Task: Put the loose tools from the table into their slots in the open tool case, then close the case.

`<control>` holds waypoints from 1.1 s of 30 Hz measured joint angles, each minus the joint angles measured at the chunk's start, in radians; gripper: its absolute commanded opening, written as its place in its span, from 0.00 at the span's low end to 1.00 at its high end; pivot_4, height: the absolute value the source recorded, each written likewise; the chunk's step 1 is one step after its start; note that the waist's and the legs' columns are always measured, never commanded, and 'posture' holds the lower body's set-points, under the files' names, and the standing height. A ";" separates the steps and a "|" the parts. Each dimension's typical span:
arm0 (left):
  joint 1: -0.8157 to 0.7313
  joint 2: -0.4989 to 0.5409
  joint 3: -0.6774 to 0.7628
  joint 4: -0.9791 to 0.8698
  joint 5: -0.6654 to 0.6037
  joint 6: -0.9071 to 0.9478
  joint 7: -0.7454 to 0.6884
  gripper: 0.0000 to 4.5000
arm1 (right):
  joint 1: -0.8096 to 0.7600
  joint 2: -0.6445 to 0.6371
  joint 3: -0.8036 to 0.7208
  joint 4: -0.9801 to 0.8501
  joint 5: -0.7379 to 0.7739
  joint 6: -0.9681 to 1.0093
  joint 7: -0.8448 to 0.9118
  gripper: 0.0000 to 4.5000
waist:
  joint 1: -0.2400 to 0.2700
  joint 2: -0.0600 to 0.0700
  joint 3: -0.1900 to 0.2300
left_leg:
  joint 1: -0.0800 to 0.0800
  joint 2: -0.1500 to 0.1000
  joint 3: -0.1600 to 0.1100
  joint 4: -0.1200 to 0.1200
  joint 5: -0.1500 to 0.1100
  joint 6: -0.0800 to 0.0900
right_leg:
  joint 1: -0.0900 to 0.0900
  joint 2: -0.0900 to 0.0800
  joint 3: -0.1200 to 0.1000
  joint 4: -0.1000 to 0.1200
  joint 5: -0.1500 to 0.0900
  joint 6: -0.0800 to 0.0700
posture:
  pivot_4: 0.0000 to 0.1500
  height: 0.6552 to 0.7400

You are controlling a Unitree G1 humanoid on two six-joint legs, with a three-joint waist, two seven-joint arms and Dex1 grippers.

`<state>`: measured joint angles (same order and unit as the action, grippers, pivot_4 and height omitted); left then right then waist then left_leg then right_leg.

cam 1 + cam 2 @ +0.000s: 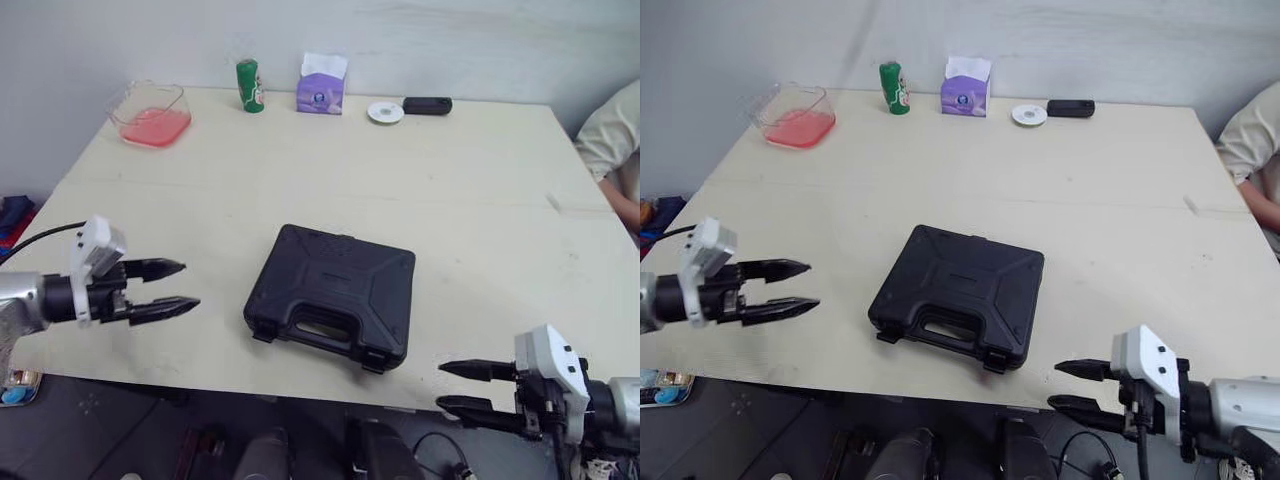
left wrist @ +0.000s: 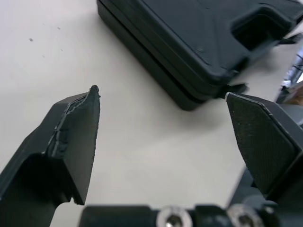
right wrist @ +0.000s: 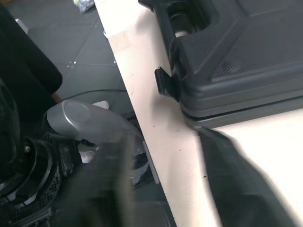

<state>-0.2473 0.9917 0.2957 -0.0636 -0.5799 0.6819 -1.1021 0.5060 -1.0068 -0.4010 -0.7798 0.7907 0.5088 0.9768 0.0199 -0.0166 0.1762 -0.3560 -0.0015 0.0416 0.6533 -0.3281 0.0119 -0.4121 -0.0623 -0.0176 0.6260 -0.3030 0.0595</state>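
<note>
Left gripper spread, empty, well left of the tool case. Case lies shut mid-bench, handle toward the robot. Likely rigid plastic, hefty, textured lid, so grab the handle or latch tabs. Right gripper spread, empty, at the near edge.

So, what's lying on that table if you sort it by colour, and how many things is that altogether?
Black: 2, the closed tool case and a small flat box
Green: 1, a can
Purple: 1, a tissue box
White: 1, a round disc
Clear with pink contents: 1, a container
Total: 6
</note>
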 measured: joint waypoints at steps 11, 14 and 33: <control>-0.694 -0.391 -0.390 0.771 0.396 -0.360 0.151 0.01 | -0.252 0.081 0.354 0.080 -0.212 0.041 -0.122 0.00 | -0.006 -0.005 -0.001 | -0.008 -0.002 0.000 0.014 0.000 0.008 | 0.000 0.001 0.000 0.004 0.005 0.009 | 1.00 1.00; -0.786 -0.449 -0.413 0.959 0.457 -0.468 0.159 0.01 | -0.293 0.099 0.386 0.097 -0.225 0.055 -0.134 0.00 | -0.011 -0.005 -0.001 | -0.017 -0.002 0.001 0.016 0.001 0.006 | -0.007 0.002 -0.001 0.003 0.006 0.010 | 1.00 1.00; -0.880 -0.502 -0.430 1.237 0.579 -0.795 -0.121 0.01 | -0.398 0.096 0.348 0.292 -0.298 0.050 -0.079 0.00 | 0.003 -0.007 0.000 | -0.018 -0.003 0.002 0.029 -0.003 0.012 | -0.004 -0.001 -0.001 0.003 0.008 0.014 | 1.00 1.00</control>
<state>-1.1275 0.4900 -0.1338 1.1731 -0.0008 -0.1128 -1.2235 0.1085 -0.9106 -0.0528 -0.4880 0.4927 0.5589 0.8982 0.0233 -0.0234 0.1762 -0.3743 -0.0045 0.0431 0.6822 -0.3316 0.0244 -0.4165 -0.0633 -0.0185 0.6289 -0.2948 0.0735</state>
